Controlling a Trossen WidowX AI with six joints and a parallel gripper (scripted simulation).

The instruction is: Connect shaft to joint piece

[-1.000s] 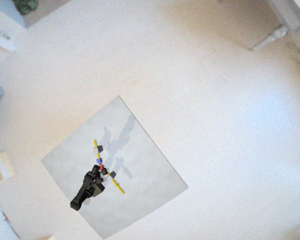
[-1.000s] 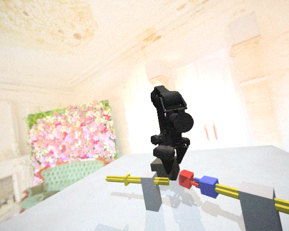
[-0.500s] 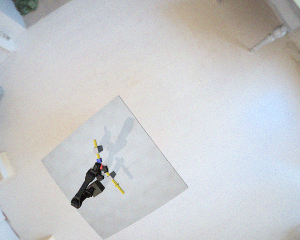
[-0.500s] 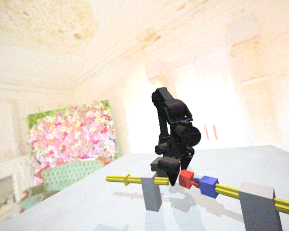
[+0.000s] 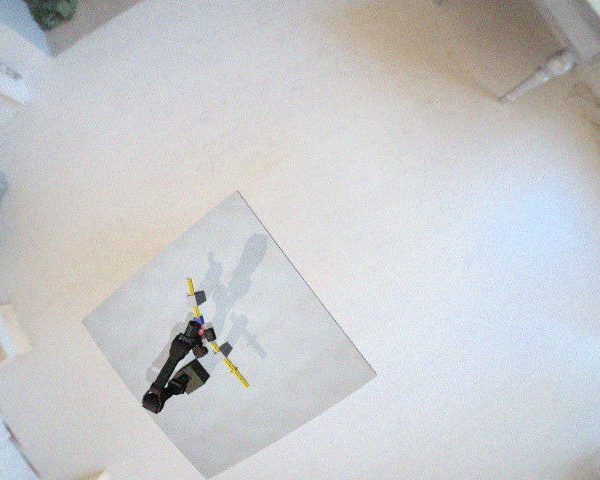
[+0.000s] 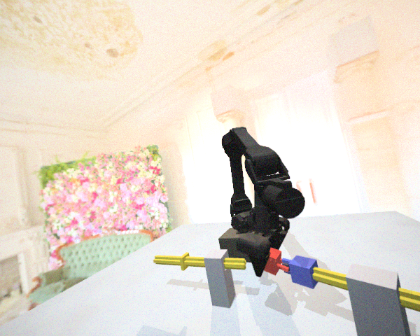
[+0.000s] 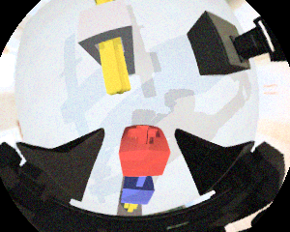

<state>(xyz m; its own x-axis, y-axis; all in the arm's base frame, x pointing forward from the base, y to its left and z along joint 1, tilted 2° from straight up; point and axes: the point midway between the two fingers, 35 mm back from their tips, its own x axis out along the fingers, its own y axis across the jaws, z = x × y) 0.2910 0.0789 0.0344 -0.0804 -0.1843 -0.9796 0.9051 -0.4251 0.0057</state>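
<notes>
Wrist view: gripper [image 7: 144, 149] released, fingers either side of red joint piece [image 7: 144, 150]; blue piece [image 7: 137, 191] behind; yellow shaft [image 7: 114, 65] in grey block [image 7: 101, 25] ahead.

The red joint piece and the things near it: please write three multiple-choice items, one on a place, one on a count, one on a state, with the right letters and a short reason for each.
1. In the wrist view, where is the red joint piece?
A. between the two fingers
B. beyond the left finger
C. on top of a grey block

2. How many grey blocks carry a yellow shaft in the exterior view?
A. one
B. two
C. three

3. What is the state of the gripper?
A. shut on the joint piece
B. shut on nothing
C. open, holding nothing

Answers:
1 A: it shows in the gap between the dark fingers.
2 B: the near block and the far block.
3 C: the fingers stand wide, with space on both sides of the piece.
</notes>
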